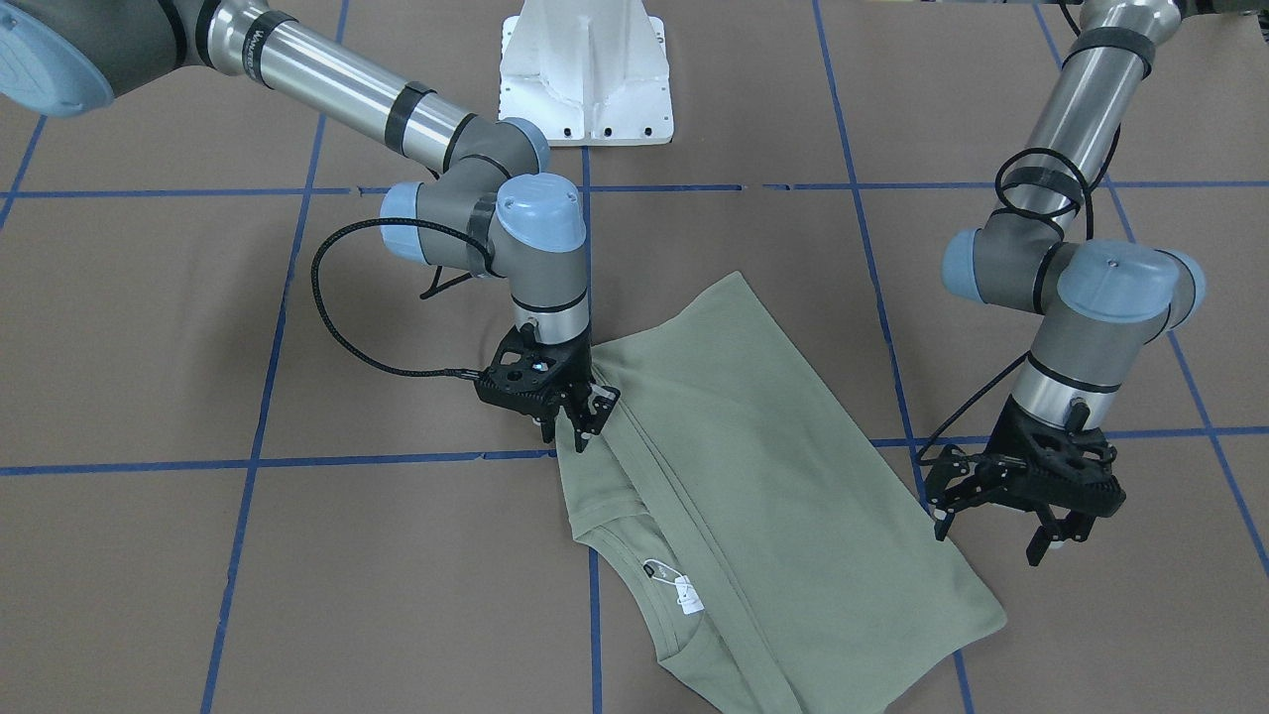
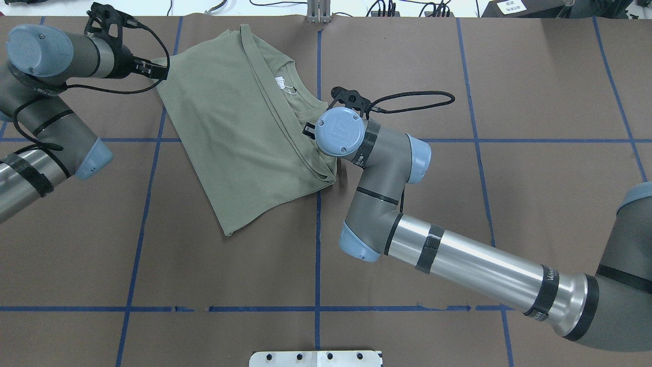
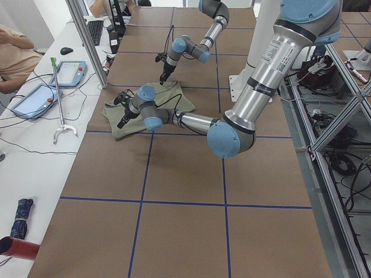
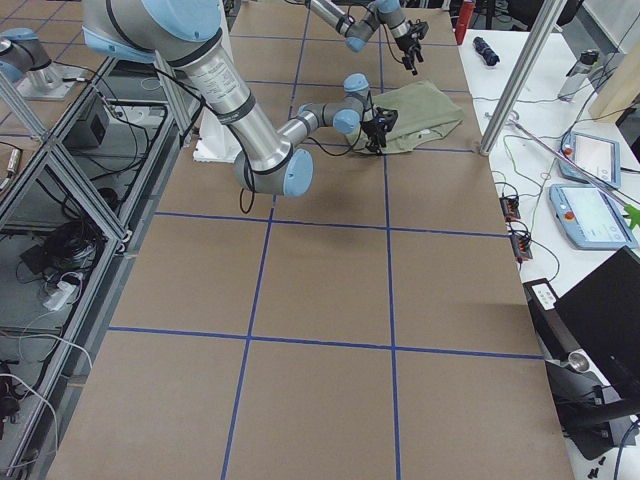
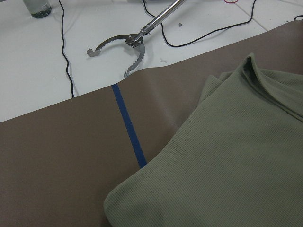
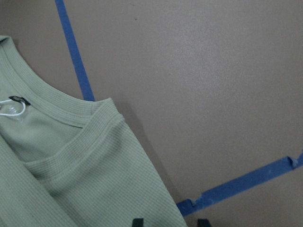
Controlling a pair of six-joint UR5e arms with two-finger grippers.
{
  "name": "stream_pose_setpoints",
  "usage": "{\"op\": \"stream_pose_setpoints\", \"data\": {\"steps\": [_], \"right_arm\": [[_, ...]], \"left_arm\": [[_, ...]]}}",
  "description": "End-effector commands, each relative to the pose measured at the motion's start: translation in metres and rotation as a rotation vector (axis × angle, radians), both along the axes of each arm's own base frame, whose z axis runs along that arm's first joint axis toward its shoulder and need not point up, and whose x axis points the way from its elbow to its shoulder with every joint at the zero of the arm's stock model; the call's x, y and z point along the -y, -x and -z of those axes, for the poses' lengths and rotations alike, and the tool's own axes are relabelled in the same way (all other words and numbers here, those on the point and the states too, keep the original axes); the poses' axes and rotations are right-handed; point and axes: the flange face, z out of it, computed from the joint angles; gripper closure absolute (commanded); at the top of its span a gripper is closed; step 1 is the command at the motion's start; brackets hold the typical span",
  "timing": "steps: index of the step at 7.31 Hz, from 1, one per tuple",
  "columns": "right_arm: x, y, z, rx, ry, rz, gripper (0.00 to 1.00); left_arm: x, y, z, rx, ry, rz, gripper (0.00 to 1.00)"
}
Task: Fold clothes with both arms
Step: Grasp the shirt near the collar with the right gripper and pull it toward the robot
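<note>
The sage-green shirt (image 1: 773, 476) lies folded lengthwise on the brown table, its collar and white tag (image 1: 684, 595) facing up. It also shows in the overhead view (image 2: 239, 127) and in both wrist views (image 5: 227, 165) (image 6: 71, 179). My right gripper (image 1: 575, 421) stands down at the shirt's long edge beside the collar. Its two fingertips (image 6: 137, 221) show apart, one over the cloth and one over the table. My left gripper (image 1: 991, 540) hangs open just off the shirt's opposite edge, near a corner (image 2: 162, 72), holding nothing.
The white pedestal base (image 1: 585, 69) stands at the robot's side of the table. Blue tape lines (image 2: 318, 244) cross the brown surface. A metal grabber tool (image 5: 125, 42) lies on the white bench past the table's far edge. A person (image 3: 11, 52) sits there.
</note>
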Motion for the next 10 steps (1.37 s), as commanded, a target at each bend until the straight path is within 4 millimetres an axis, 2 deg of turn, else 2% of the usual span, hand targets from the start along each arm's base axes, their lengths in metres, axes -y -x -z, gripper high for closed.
{"op": "stream_pose_setpoints", "data": {"steps": [1, 2, 3, 4, 5, 6, 8, 9, 10], "right_arm": [[0.0, 0.0, 0.001, 0.003, -0.001, 0.0, 1.0], [-0.001, -0.001, 0.006, 0.011, -0.008, 0.002, 1.0], [-0.005, -0.01, 0.02, 0.039, -0.023, 0.004, 1.0], [-0.017, -0.03, 0.017, 0.065, -0.037, 0.005, 1.0], [-0.04, -0.058, 0.0, 0.086, -0.05, 0.009, 1.0], [-0.085, -0.078, -0.012, 0.102, -0.059, 0.038, 1.0], [-0.192, -0.09, -0.005, 0.079, -0.099, 0.073, 1.0], [-0.235, -0.095, -0.024, 0.07, -0.098, 0.065, 1.0], [-0.26, -0.097, -0.033, 0.059, -0.123, 0.06, 1.0]], "left_arm": [[0.0, 0.0, -0.001, 0.001, 0.001, 0.0, 0.0], [-0.001, -0.001, -0.003, 0.001, 0.004, -0.001, 0.0], [-0.005, -0.001, -0.009, 0.006, 0.008, -0.005, 0.0], [-0.006, -0.002, -0.009, 0.001, 0.003, -0.006, 0.0], [-0.006, -0.001, -0.008, -0.001, 0.0, -0.006, 0.0], [-0.006, -0.001, -0.008, -0.001, 0.0, -0.006, 0.0], [-0.008, -0.002, -0.011, 0.001, 0.003, -0.007, 0.0], [-0.009, -0.001, -0.014, 0.002, 0.003, -0.008, 0.0], [-0.012, 0.001, -0.017, -0.01, -0.012, -0.007, 0.0]]}}
